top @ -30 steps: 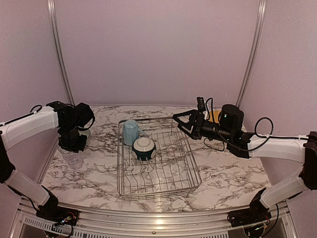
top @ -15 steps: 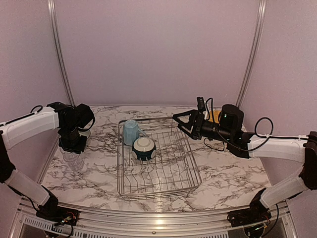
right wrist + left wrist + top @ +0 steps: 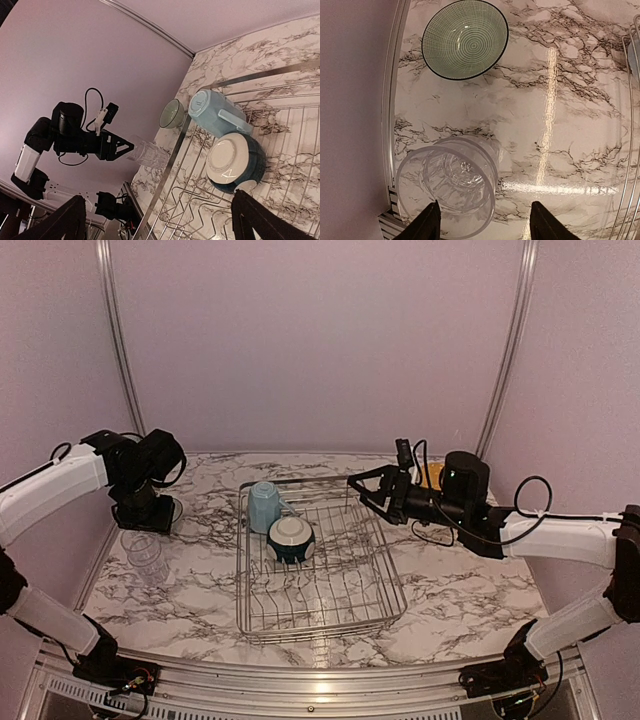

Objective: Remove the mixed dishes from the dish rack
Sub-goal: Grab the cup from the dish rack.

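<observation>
- Dish rack is set at the centre of the table.
- Mug is lodged in the rack's far left corner; bowl is placed just before it, touching.
- Nested glasses are stood by the table's left edge; second bowl is found behind them.

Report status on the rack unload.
Both open: left gripper above the clear ribbed glass on the marble table, right gripper by the silver wire dish rack's far corner. Light blue mug and upside-down teal-and-white bowl in rack. Nothing blocking.
</observation>
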Controlling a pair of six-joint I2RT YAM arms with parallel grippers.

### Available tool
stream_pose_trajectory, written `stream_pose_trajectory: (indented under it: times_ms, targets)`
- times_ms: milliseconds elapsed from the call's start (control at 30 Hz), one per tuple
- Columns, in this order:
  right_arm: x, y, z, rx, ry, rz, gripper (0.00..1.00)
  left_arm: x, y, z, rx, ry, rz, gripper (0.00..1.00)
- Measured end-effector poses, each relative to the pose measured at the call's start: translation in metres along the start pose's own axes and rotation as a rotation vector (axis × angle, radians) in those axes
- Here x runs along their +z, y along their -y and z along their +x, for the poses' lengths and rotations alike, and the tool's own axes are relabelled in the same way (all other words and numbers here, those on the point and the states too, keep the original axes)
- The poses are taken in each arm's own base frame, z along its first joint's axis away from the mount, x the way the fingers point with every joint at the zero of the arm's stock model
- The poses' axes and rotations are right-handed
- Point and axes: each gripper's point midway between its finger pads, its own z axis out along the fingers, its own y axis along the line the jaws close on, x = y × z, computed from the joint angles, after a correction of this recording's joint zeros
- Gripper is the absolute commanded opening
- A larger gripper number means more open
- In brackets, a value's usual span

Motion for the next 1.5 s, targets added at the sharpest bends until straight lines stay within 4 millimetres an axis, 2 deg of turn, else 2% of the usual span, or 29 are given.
stream_pose_trajectory:
  times_ms: [133,267,467,600,733,900,1067,1200,1333,1500]
  targets:
    - [0.002,0.007,0.004,-0.021,-0.023,0.053,0.98,-0.018,0.000,-0.012,-0.028,0.059,0.038,0.70]
    - [0.007,0.002,0.000,-0.076,-0.030,0.100,0.98,-0.037,-0.001,-0.021,-0.053,0.116,0.086,0.73]
    - [0.030,-0.005,0.000,-0.192,-0.067,0.178,0.96,-0.070,0.003,-0.034,-0.094,0.228,0.206,0.78]
    - [0.052,0.012,0.004,-0.277,-0.129,0.266,0.94,-0.097,0.010,-0.040,-0.113,0.321,0.339,0.79]
    - [0.078,0.038,-0.001,-0.394,-0.195,0.373,0.81,-0.114,0.017,-0.040,-0.123,0.374,0.440,0.80]
    - [0.113,0.069,-0.006,-0.567,-0.292,0.469,0.71,-0.114,0.025,-0.031,-0.128,0.378,0.514,0.81]
    - [0.139,0.101,0.011,-0.705,-0.427,0.506,0.70,-0.107,0.033,-0.020,-0.125,0.352,0.561,0.81]
    - [0.160,0.119,0.029,-0.788,-0.515,0.504,0.68,-0.110,0.038,-0.020,-0.125,0.348,0.593,0.82]
    - [0.179,0.127,0.033,-0.829,-0.550,0.494,0.65,-0.111,0.041,-0.019,-0.125,0.344,0.611,0.82]
    - [0.198,0.130,0.028,-0.872,-0.560,0.484,0.60,-0.112,0.043,-0.021,-0.128,0.347,0.624,0.83]
